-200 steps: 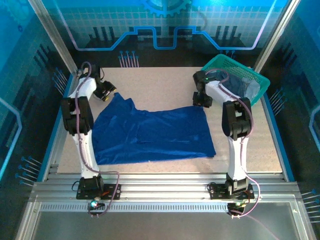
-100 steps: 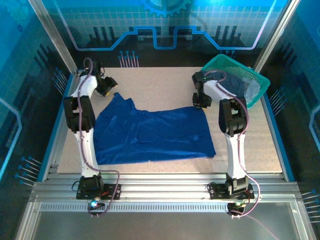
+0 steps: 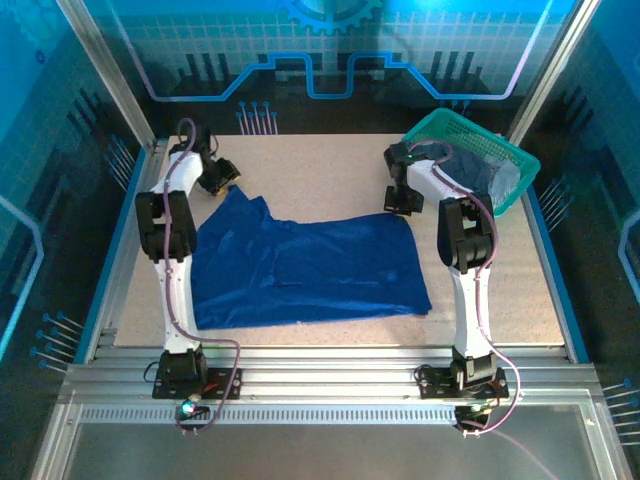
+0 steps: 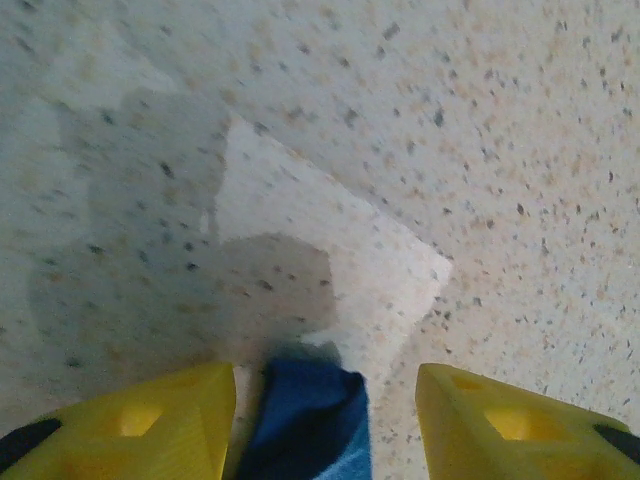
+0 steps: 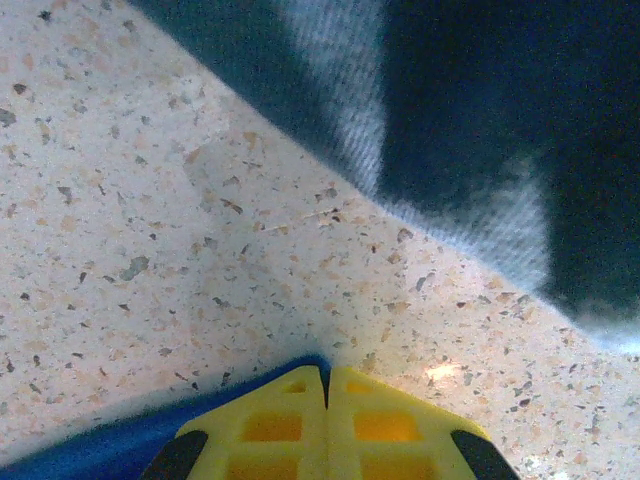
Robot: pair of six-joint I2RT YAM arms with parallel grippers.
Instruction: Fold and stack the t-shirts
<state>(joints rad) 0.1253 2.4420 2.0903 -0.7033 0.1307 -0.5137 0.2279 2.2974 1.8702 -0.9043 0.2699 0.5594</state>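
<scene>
Top external: speckled table (image 3: 330,170) inside blue-lit walls (image 3: 330,50), left tool (image 4: 325,400) spread, right tool (image 5: 325,372) pinching blue t-shirt (image 3: 300,270).

Dim, blue-tinted overhead view. Soft left wrist view: grey shadows on the table (image 4: 520,150) at left (paler wedge mid-frame, perhaps direct light). Glare spot lower right, right wrist view.

The t-shirt (image 3: 305,270) is plain royal blue. The table (image 3: 320,165) under it is beige with dark speckles; the basket (image 3: 425,124) near it, teal mesh.
</scene>
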